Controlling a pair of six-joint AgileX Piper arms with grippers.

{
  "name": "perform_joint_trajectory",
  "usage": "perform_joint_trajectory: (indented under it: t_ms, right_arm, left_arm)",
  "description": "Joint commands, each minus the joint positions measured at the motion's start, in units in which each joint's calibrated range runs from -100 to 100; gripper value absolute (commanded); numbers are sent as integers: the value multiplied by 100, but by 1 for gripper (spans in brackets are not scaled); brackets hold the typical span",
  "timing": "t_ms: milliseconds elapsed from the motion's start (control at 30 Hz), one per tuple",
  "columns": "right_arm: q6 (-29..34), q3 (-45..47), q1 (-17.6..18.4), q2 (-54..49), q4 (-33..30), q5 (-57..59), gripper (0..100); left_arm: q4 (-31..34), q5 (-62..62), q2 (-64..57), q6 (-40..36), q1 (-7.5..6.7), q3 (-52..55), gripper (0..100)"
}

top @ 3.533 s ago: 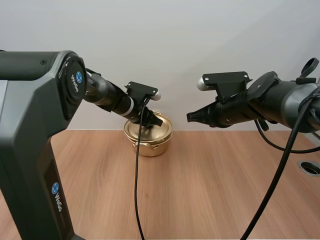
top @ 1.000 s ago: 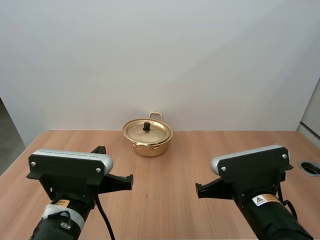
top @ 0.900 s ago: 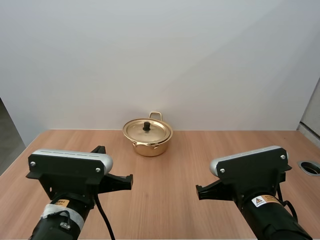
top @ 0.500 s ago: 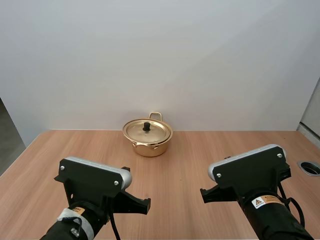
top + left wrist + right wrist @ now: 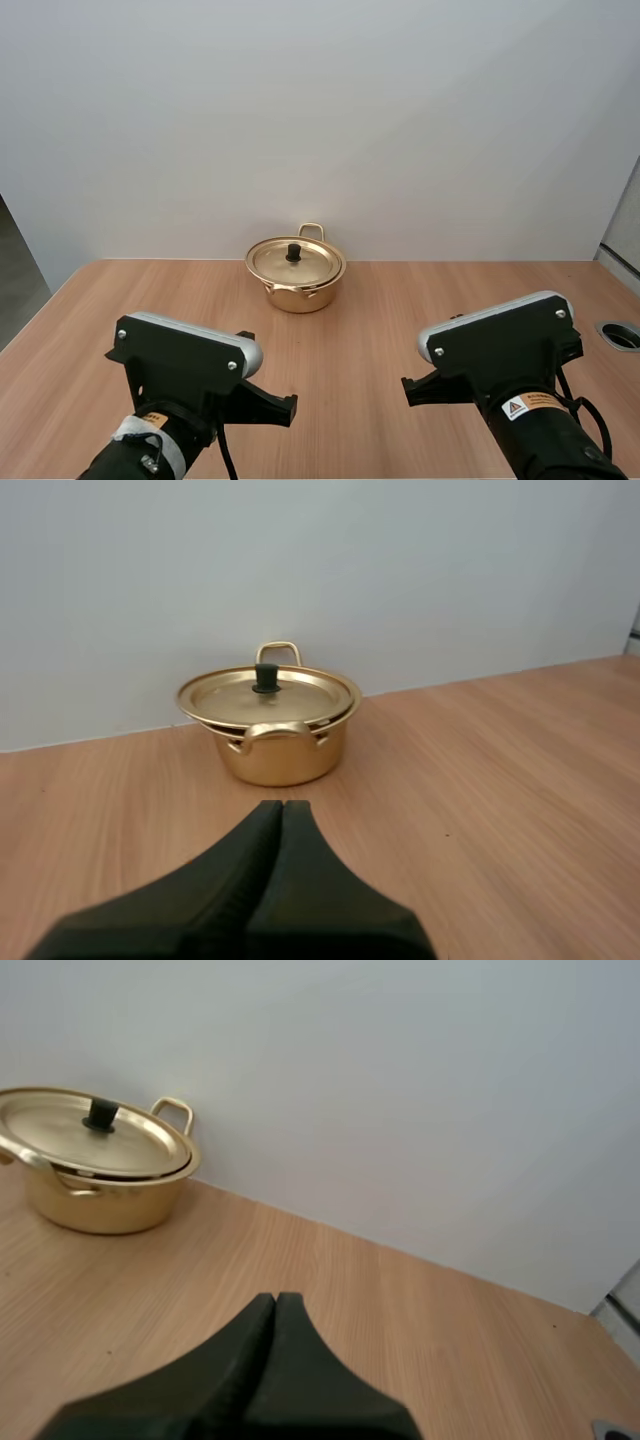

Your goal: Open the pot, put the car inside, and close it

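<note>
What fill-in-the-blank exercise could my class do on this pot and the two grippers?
1. The gold pot stands on the wooden table with its lid ____ (on/off).
2. The knob on the lid is coloured ____.
3. The left gripper and the right gripper are both ____ (open/shut), holding nothing.
Missing words: on; black; shut.

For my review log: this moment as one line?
pot: lid on, untouched | left gripper: jaws shut, empty | right gripper: jaws shut, empty
</note>
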Motion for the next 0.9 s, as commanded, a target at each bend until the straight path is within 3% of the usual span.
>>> perform_joint_trajectory:
  t_ms: [0,200,367,500,667,867]
  right_arm:
    - [785,-5,-1,0,-631,-96,0]
    - [1997,-5,-1,0,-1376,62,0]
    - [1959,-5,-1,0,-1386,615,0]
    - [1978,-5,-1,0,-1375,1721,0]
    - [1978,75,-1,0,-1375,1625,0]
    - [1990,166,-1,0,-1345,1363,0]
  left_arm:
    - [768,-114,0,-141,-5,0,0]
    - [835,-256,0,-626,-5,0,0]
    - [1107,-378,0,-1122,-5,0,0]
    - [1591,-500,0,-1766,-5,0,0]
    - [2205,-635,0,-2365,-5,0,0]
    - [2217,-706,0,-2388,-5,0,0]
